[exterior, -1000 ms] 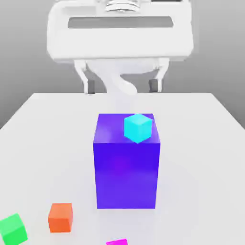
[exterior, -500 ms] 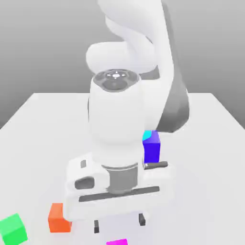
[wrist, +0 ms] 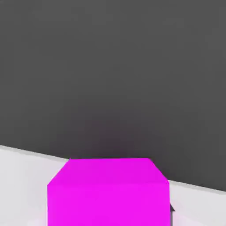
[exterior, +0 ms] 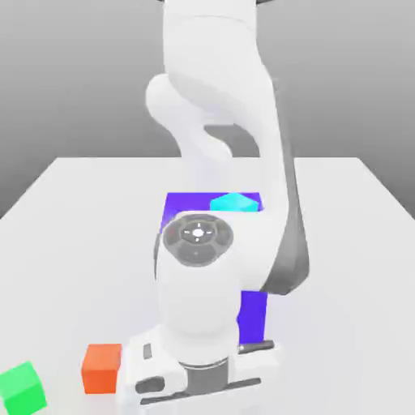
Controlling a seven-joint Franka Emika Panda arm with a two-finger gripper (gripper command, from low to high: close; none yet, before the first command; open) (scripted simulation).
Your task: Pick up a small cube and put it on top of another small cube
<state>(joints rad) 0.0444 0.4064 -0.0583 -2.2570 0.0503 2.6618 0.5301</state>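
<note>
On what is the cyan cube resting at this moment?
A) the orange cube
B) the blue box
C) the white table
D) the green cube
B: in the exterior view, the cyan cube sits on the top of the blue box.

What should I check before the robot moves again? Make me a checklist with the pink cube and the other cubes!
1. Magenta cube in front of the hand camera: ok.
2. Magenta cube held tight: cannot tell.
3. Cyan cube on the big blue block: ok.
4. Orange cube and green cube apart: ok.
5. Arm not touching the blue block: cannot tell.
6. Which cube gets stacked on: cannot tell.
</note>
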